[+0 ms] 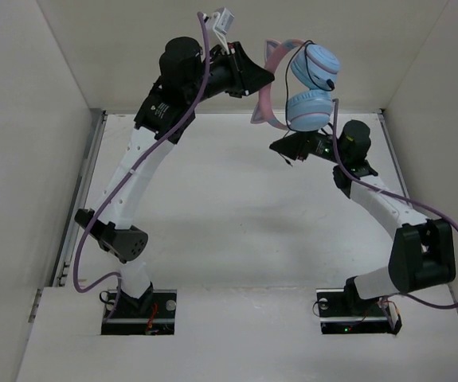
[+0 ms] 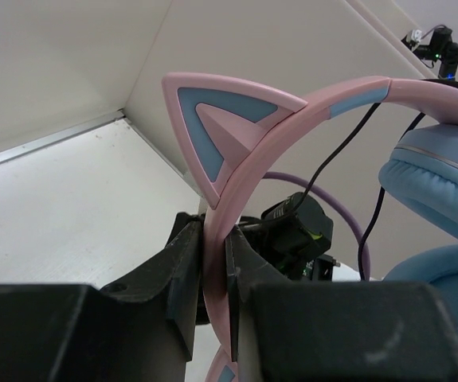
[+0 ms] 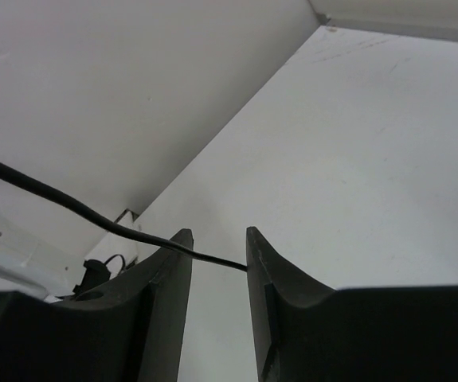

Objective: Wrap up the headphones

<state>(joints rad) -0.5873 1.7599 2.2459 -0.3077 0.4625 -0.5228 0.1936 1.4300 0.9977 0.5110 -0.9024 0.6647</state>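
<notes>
My left pincer (image 2: pixel 213 263) pinched the headphones (image 1: pixel 312 107) by the headband (image 2: pixel 348 99), aloft, so my spread right pincer (image 3: pixel 217 248) could straddle the cable (image 3: pixel 93 215).

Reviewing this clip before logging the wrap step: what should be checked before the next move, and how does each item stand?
1. Left gripper clamped on the headband: ok.
2. Headphones held up off the table: ok.
3. Cable passing between the right gripper fingers: ok.
4. Right jaws closed on the cable: not ok, they stand apart with a gap around it.
5. Cable wound onto the headphones: cannot tell; one strand crosses the upper ear cup.
6. Where the cable's free end lies: dangling just below the right gripper.
</notes>
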